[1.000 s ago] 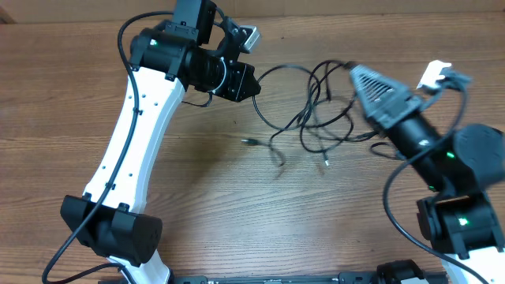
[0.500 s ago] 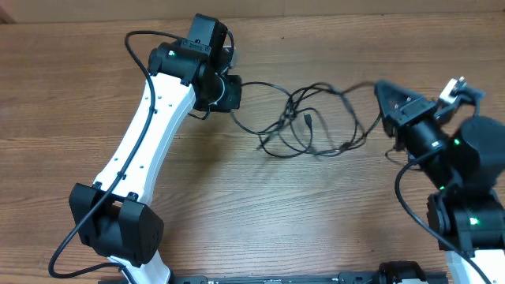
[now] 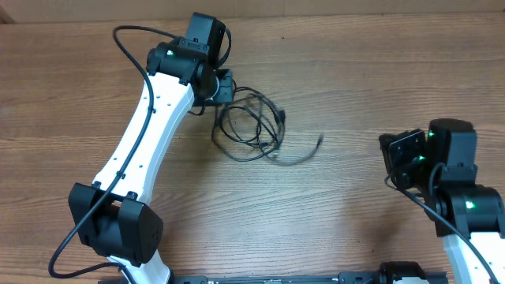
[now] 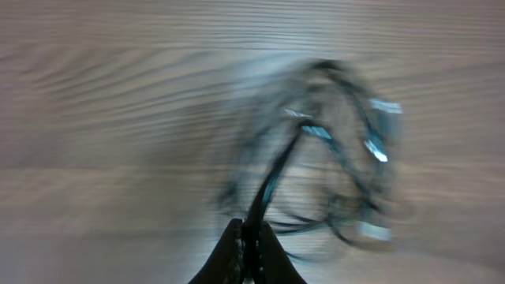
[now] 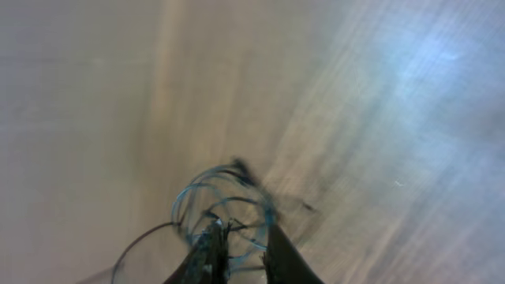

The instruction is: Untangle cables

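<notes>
Two arms: left end effector (image 4: 245, 230), stretched far, clamps the cables (image 3: 254, 120); right end effector (image 5: 241, 237), tucked, grip unclear.

One camera above, one close on each wrist.
The overhead view looks straight down on the brown wood-grain table (image 3: 355, 63). The left wrist view, blurred, faces along the left gripper (image 4: 245, 233) at the tangled thin black cables (image 3: 252, 126), which the overhead view also shows. The right wrist view faces the tabletop past the right gripper (image 5: 242, 229).
</notes>
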You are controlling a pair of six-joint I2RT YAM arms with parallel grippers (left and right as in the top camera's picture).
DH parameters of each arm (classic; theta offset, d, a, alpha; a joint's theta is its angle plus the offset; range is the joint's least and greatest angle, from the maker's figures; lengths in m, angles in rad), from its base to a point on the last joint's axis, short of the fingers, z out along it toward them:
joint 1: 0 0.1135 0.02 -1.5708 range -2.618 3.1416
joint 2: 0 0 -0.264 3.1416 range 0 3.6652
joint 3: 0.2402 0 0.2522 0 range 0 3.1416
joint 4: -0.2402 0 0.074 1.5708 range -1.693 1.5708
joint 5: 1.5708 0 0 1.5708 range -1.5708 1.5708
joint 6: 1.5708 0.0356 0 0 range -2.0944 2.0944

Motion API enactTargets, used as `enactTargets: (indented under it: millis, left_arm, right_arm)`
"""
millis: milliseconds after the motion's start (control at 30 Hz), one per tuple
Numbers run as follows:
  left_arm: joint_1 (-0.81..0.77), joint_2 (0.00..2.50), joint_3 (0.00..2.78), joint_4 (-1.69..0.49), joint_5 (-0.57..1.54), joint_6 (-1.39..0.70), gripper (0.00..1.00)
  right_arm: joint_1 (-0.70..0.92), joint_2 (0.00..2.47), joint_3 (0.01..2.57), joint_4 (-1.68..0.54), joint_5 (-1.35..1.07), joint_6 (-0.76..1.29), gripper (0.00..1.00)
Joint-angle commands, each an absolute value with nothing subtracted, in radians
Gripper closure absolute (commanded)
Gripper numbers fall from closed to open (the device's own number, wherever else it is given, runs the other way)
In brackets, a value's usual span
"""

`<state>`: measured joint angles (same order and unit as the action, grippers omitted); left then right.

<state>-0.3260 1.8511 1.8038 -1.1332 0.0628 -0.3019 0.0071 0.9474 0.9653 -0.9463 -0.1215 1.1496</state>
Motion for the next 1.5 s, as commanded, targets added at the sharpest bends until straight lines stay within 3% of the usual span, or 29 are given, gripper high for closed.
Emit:
enactTargets:
  millis: [0,67,100,200,367,700,1033,1367,1467]
  left_arm:
    - [-0.329,1.831,1.798,-1.097,0.437,-0.073,0.96]
    - [-0.329,1.831,1.798,-1.08,0.59,0.011,0.96]
    - [-0.329,1.831,1.798,-1.076,0.659,0.051,0.96]
    - [-0.326,1.828,1.805,-1.075,0.847,0.143,0.96]
    - [-0.312,1.8,1.824,-1.076,1.079,0.267,0.96]
    - [-0.313,1.586,1.835,-1.095,0.848,0.216,0.96]
    - [-0.313,1.306,1.834,-1.206,0.681,0.197,0.96]
    - [-0.313,1.311,1.834,-1.221,0.572,0.055,0.96]
    - [-0.313,1.336,1.834,-1.221,0.572,0.055,0.96]
  right_arm:
    - [0.006,0.984,0.975,-1.009,-0.099,1.142,0.78]
    - [0.006,1.011,0.975,-1.063,-0.108,1.134,0.77]
    - [0.006,1.026,0.975,-1.079,-0.131,1.102,0.83]
    - [0.006,1.065,0.975,-1.048,-0.3,0.915,0.85]
    - [0.006,1.113,0.975,-0.922,-0.583,0.643,0.61]
    - [0.006,1.153,0.975,-0.894,-0.68,0.638,0.6]
    - [0.007,1.153,0.975,-0.895,-0.898,0.507,0.6]
    - [0.157,1.153,0.975,-0.897,-0.94,0.485,0.61]
    - [0.212,1.153,0.975,-0.891,-0.888,0.501,0.69]
